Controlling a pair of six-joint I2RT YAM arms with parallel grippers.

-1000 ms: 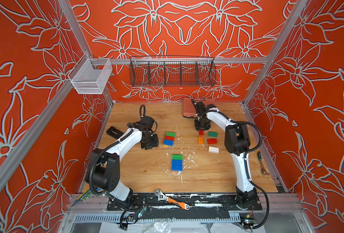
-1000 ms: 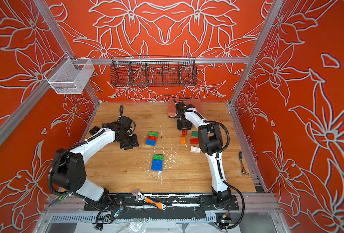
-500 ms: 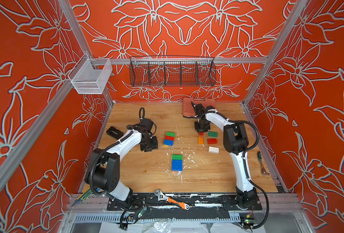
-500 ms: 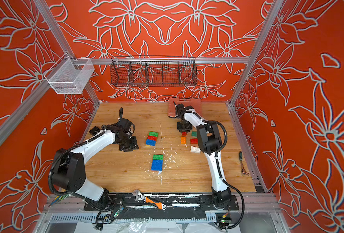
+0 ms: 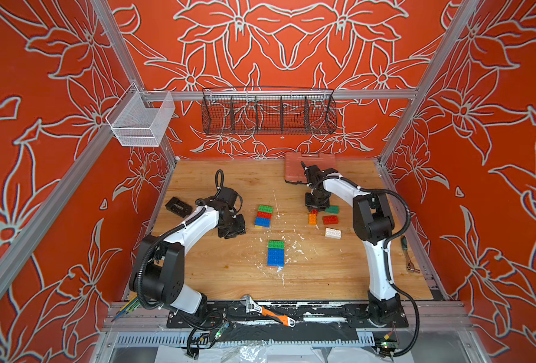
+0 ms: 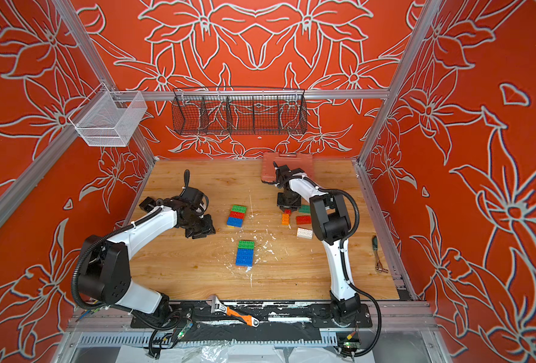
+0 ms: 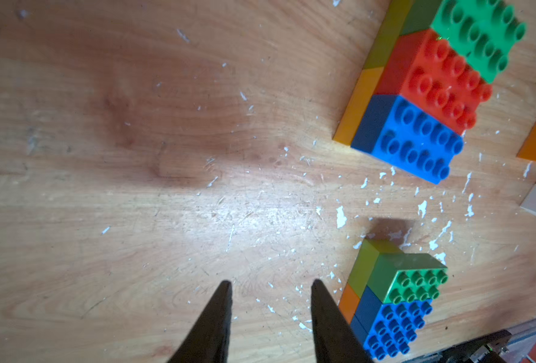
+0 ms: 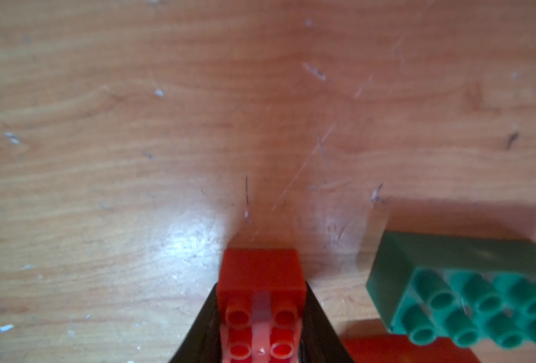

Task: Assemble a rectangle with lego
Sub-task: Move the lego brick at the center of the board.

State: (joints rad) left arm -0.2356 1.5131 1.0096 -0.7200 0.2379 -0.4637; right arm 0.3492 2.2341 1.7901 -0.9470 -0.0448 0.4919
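My right gripper [image 8: 261,286] is shut on a small red lego brick [image 8: 260,273], low over the table at the back right [image 5: 316,206]. Beside it lie a dark green brick [image 8: 468,283], a red brick [image 5: 330,220], an orange brick [image 5: 312,219] and a white brick [image 5: 333,233]. A green, red and blue block [image 5: 264,216] [image 7: 433,91] sits on a lime and orange layer at mid-table. A green and blue block [image 5: 275,253] [image 7: 395,301] lies nearer the front. My left gripper [image 7: 270,283] is open over bare wood, left of both blocks [image 5: 232,228].
A salmon-pink tool case [image 5: 295,166] lies at the back behind the right arm. A small black block [image 5: 178,206] sits by the left wall. A wrench [image 5: 266,312] rests on the front rail and a hand tool [image 5: 408,254] lies at the right edge. White flecks litter the wood.
My right gripper came down a little toward the front and closed on the small red brick. The left gripper drifted slightly toward the front, still open.
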